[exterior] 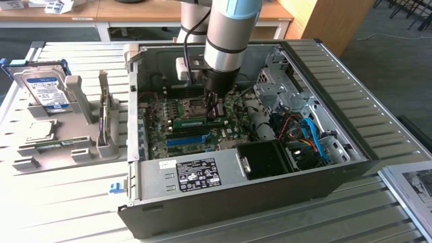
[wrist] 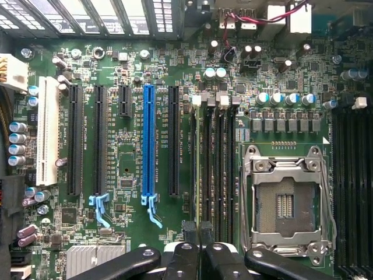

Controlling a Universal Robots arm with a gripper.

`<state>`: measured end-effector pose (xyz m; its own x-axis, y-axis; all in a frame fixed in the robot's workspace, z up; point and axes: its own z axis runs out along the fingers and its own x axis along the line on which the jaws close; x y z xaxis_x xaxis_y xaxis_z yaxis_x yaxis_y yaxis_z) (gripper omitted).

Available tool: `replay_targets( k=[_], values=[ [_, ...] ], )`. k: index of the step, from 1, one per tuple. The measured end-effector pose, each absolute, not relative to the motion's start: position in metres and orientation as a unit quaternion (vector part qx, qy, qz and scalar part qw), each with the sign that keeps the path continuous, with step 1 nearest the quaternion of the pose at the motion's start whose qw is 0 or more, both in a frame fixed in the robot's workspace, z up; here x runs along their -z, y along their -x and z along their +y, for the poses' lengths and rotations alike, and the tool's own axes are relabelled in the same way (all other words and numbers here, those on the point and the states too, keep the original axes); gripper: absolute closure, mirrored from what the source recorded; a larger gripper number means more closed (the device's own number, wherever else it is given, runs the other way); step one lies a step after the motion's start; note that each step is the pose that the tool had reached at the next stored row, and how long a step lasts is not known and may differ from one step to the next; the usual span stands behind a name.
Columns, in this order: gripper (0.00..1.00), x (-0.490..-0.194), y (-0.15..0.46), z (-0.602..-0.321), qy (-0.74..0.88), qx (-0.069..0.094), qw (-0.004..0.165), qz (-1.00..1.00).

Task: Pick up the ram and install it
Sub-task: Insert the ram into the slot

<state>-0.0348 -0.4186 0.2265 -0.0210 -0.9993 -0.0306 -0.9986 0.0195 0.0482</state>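
Exterior view: a white slatted metal table carries an open computer case; wooden desks stand behind it on dark carpet. The gripper is down at the motherboard, at one end of the ram.

Wrist view: the fingers are almost closed and pinch the ram (seen edge-on). The ram lies along the memory slots, between the blue slot and the CPU socket.

An open black computer case lay on the pale slatted metal worktop. Its green motherboard carried a bright-blue plastic slot and a silver processor socket. Beside the case, a boxy silver hard drive stood in a grey holder.
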Motion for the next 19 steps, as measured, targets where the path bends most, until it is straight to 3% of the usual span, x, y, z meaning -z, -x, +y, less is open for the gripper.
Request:
replay_targets(
  k=[19],
  values=[
    [0.88,-0.2204,0.0348,-0.4185,-0.7,0.027,0.005,-0.714]
  ],
)
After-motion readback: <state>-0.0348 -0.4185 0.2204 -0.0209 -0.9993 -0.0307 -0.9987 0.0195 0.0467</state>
